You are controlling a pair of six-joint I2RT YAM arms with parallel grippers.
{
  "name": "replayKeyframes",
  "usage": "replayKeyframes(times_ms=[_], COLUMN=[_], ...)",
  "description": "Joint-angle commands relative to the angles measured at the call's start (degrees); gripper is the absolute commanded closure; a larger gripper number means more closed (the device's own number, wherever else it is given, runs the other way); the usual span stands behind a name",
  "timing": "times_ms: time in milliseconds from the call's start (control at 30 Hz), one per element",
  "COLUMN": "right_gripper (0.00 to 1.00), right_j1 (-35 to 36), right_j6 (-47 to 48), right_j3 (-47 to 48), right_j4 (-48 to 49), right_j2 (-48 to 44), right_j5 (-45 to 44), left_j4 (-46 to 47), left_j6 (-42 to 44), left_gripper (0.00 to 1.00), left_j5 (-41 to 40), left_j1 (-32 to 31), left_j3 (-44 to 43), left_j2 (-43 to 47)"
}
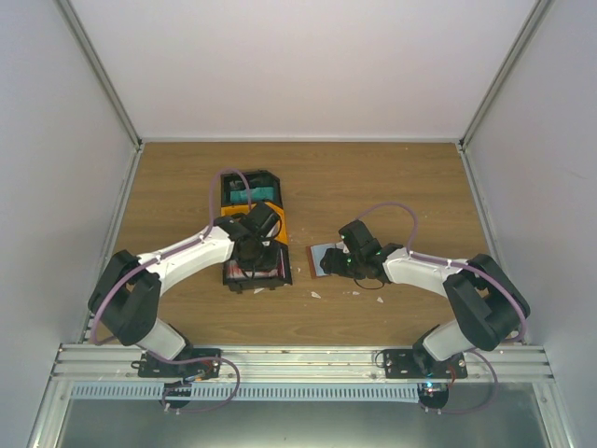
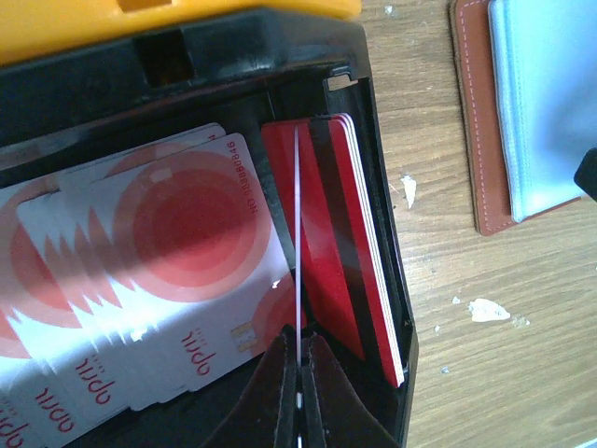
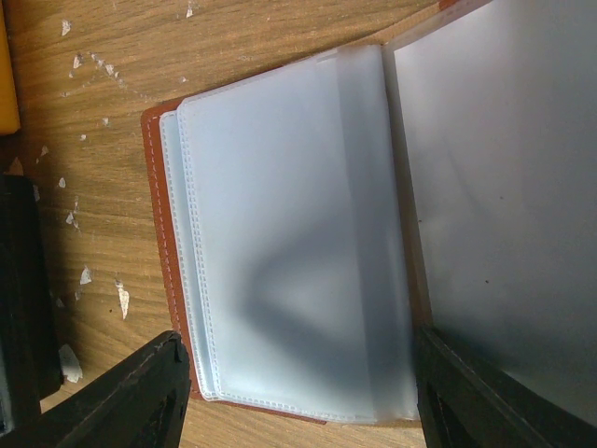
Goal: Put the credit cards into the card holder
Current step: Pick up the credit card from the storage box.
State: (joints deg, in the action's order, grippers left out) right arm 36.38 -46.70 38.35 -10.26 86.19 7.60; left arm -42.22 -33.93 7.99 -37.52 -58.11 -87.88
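Note:
My left gripper (image 2: 298,341) is down in the near compartment of the black and yellow bin (image 2: 168,56), shut on one credit card (image 2: 297,224) seen edge-on as a thin white line. To its left lie fanned red-and-white credit cards (image 2: 159,271); to its right stands a red stack (image 2: 350,252). The card holder (image 3: 280,243) lies open on the table, its brown edge and clear pocket pages showing. My right gripper (image 3: 303,401) is open, one finger on each side of the pages. From above, the left gripper (image 1: 254,245) is over the bin and the right gripper (image 1: 338,264) over the card holder (image 1: 320,259).
The bin (image 1: 250,201) lies left of centre, with teal cards (image 1: 254,194) in its far compartment. White flecks (image 2: 485,310) dot the wooden table between the bin and the card holder. Grey walls close the table on three sides.

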Motion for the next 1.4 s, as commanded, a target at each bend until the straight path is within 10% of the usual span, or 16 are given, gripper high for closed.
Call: replayKeyframes(times_ms=[0, 733, 1233, 1367], right_gripper=[0.34, 0.3, 0.28, 0.41], right_j1=[0.78, -2.47, -6.05, -6.06], right_j6=[0.71, 9.13, 4.31, 1.53], right_j3=[-2.44, 3.43, -0.77, -1.4], right_j4=[-5.03, -5.24, 21.09, 24.89], right_j2=[3.65, -15.64, -29.89, -29.53], right_j5=[-1.2, -0.97, 30.83, 33.16], left_j4=[-0.87, -2.91, 33.39, 40.06], left_j6=[-0.51, 1.35, -8.91, -14.09], left_gripper=[1.0, 1.0, 1.0, 1.0], left_j5=[-1.87, -8.17, 22.16, 28.04], left_j1=[-0.48, 0.31, 2.09, 2.1], left_j3=[-1.56, -7.7, -2.28, 0.36], left_j2=[3.05, 13.2, 19.83, 19.25])
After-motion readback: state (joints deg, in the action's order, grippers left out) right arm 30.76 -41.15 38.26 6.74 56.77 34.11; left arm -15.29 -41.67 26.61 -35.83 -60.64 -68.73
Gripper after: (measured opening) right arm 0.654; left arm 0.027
